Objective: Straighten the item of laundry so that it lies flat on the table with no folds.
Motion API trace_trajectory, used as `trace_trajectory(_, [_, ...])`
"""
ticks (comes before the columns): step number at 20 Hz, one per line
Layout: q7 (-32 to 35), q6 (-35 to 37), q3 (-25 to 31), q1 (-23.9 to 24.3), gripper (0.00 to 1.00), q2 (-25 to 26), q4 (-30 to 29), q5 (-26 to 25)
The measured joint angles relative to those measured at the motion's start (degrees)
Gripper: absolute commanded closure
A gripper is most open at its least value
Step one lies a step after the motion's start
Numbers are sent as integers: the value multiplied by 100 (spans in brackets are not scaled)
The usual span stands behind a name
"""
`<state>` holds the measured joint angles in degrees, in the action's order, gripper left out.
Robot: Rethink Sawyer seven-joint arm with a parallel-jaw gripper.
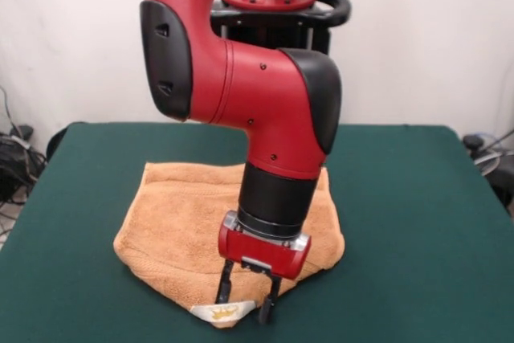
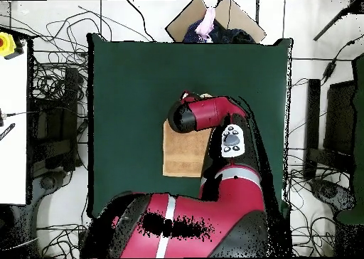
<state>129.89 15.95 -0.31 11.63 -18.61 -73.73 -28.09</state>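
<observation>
The item of laundry (image 1: 185,230), an orange-tan terry towel, lies folded over on the green table (image 1: 401,222), with rounded doubled edges at its left and right. Its near corner points forward and carries a white label with yellow print (image 1: 221,311). My gripper (image 1: 245,301) hangs at a tilt over that corner, open. One of its fingers (image 1: 226,285) is above the towel and the other stands at the corner's right edge. From overhead the towel (image 2: 179,156) shows as a narrow rectangle partly under the arm, and the arm hides most of the gripper.
The table (image 2: 128,92) extends far beyond the towel on every side. A cardboard box (image 2: 186,20) sits past its far edge in the overhead view. Cables lie around the table, and a white bench (image 2: 13,128) stands at the left.
</observation>
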Motion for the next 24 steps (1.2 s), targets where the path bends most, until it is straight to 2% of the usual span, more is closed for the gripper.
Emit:
trace_trajectory(17, [0, 1, 15, -28, 0, -6, 213, -1])
trace_trajectory(24, [-1, 190, 389, 326, 0, -130, 81, 0])
